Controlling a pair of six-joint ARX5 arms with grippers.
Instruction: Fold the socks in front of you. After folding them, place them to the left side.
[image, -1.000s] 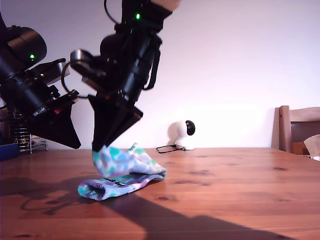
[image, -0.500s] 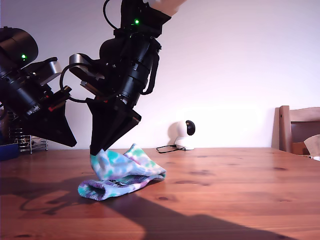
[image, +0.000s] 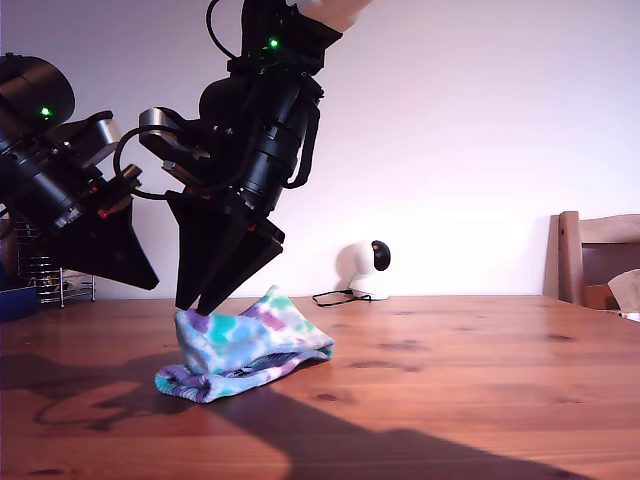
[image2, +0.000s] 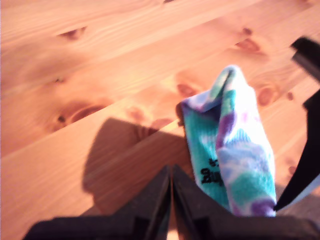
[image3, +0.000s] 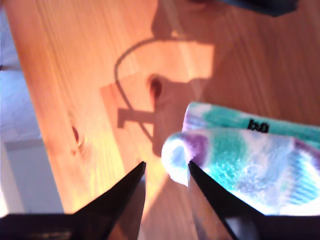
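Two grippers and one bundle: which is nearer to it?

My second gripper (image: 198, 300), by a good way. Nearest the exterior camera is bare brown knotty wooden tabletop (image: 450, 400). Beyond that lies the turquoise, purple and white tie-dye sock bundle (image: 250, 345), doubled over on itself, with its long axis running across the exterior view from left to right.

And the second gripper against that axis?

It hangs just over the end of the bundle at the exterior view's left. In the second wrist view its jaws stand a little apart with nothing between them, and the rounded sock end (image3: 240, 155) lies just beside one fingertip (image3: 192, 167). I would say it needs only a short drop onto that end to take hold.

And the other one?

My first gripper (image: 150, 285) is further toward the exterior view's left and higher, clear of the cloth. Its jaws are pressed together and empty in the first wrist view, with the sock (image2: 235, 150) off to one side.

Is it one sock or a pair?

I cannot tell from the fold.
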